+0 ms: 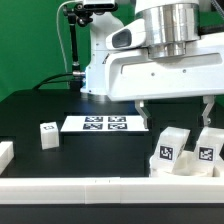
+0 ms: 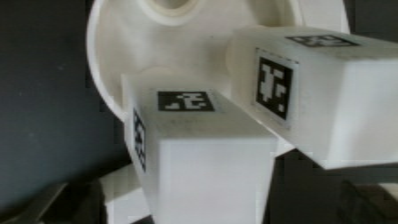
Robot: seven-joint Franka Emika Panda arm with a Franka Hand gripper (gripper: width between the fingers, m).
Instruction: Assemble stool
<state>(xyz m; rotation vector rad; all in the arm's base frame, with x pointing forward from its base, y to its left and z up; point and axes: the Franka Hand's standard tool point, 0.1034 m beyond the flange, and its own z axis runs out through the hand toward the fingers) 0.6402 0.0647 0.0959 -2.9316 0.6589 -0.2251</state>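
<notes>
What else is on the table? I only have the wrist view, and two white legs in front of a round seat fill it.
Observer: A third leg stands alone toward the exterior view's left, well apart from your two legs.
Operator: Are the fingers on anything?
Observer: No. The fingers hang spread wide above those two legs, with nothing between them.
Operator: Anything between the lone leg and the pair?
Observer: Only the marker board, lying flat a little farther back.
</notes>
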